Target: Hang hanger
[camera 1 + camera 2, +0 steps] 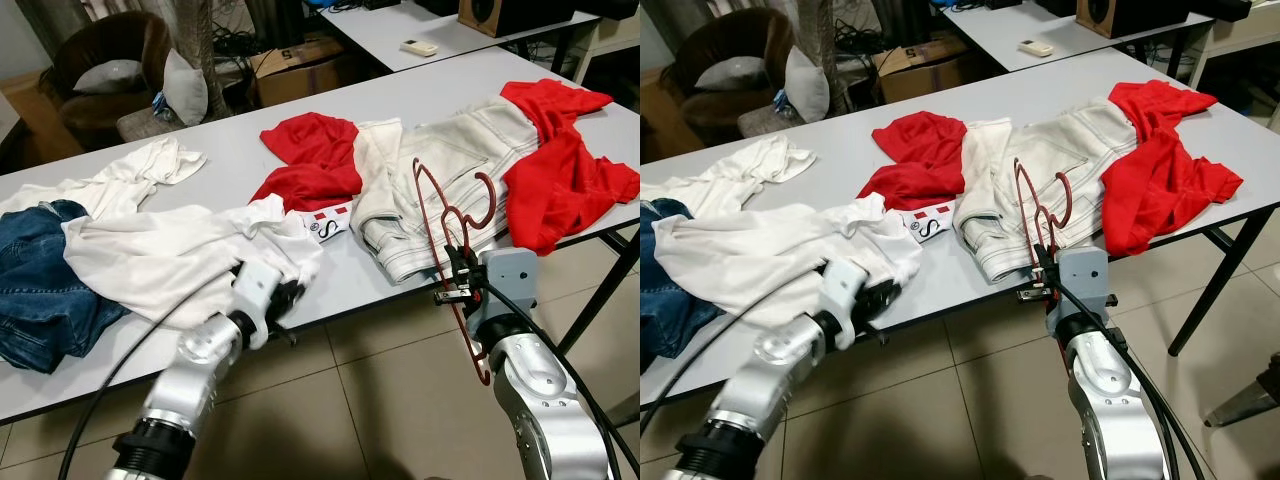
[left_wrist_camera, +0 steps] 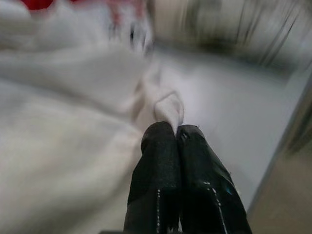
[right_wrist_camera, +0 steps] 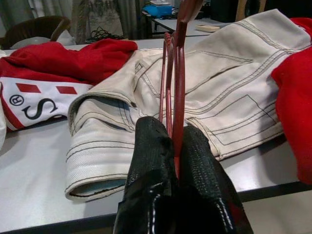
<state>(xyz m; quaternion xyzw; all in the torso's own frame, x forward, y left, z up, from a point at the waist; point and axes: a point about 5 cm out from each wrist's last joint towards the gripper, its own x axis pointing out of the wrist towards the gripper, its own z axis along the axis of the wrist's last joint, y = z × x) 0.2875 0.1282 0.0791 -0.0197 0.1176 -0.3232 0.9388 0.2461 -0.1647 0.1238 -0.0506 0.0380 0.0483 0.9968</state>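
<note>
Lower right of the frame, the right silver arm rises from below with its tool [image 1: 458,272] clamped on a thin dark-red wire hanger [image 1: 450,235], held upright at the grey desk [image 1: 420,95] edge before cream denim jeans [image 1: 450,165]. Lower left, the left arm angles up to the desk edge, its tool [image 2: 173,131] pinching a fold of the crumpled white shirt [image 1: 170,250].

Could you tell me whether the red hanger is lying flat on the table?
No, the right gripper holds the red hanger upright at the table edge.
</note>
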